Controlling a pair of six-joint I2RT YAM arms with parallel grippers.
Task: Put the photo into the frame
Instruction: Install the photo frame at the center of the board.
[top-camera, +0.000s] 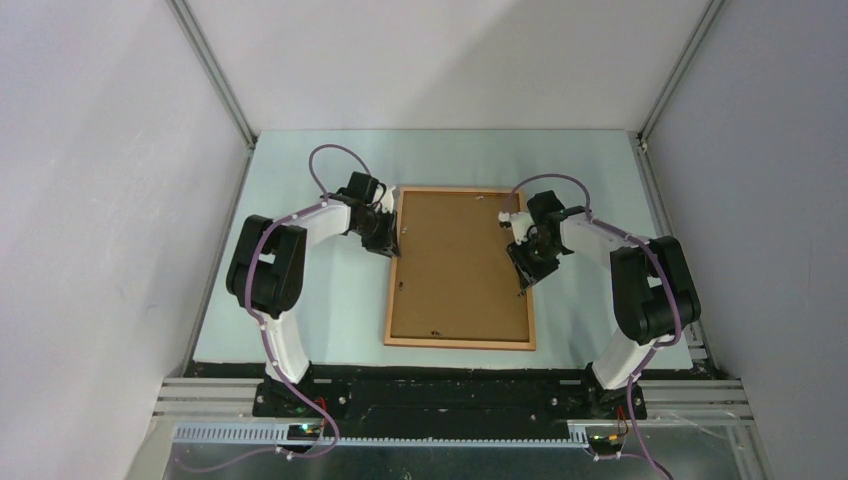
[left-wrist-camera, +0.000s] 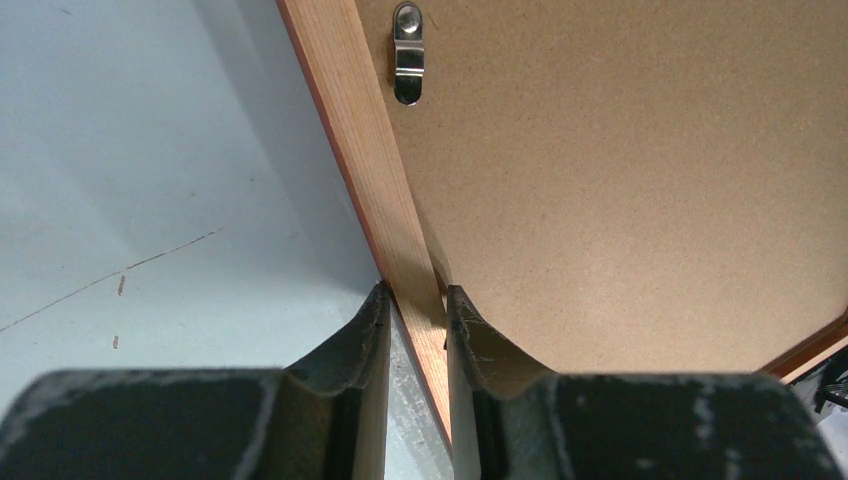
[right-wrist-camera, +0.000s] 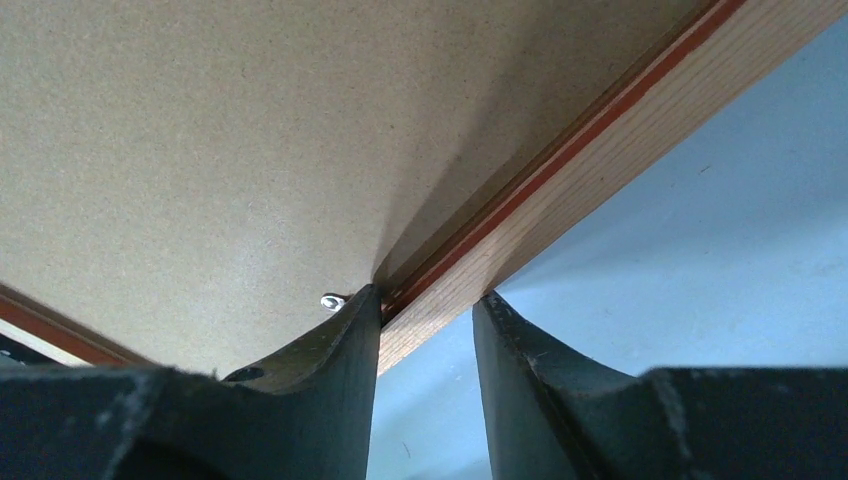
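Well, the frame lies back-up on the pale table. The brown backing board fills its whole opening, so the photo shows in no view, and whether it sits beneath that board cannot be told.

The left gripper is at the frame's left rail, around the middle of its length. In the left wrist view its fingers sit one on each side of that rail. The outer one is against the rail's outside edge and the inner one is down on the board side, so they are clamped on the wood. Farther along that rail a small metal turn clip lies on the board, just inside the frame.

The right gripper is at the frame's right rail, around the middle of its length, and its jaws straddle the rail. The inner finger touches the board just inside the rail and half hides a shiny bit of metal, too cut off to identify. The outer finger's tip stands right at the rail's outside edge. Whether it presses the wood or only stands beside it cannot be made out, so a grip here is uncertain.

From above, a few tiny dark specks just inside the frame are too small to name.
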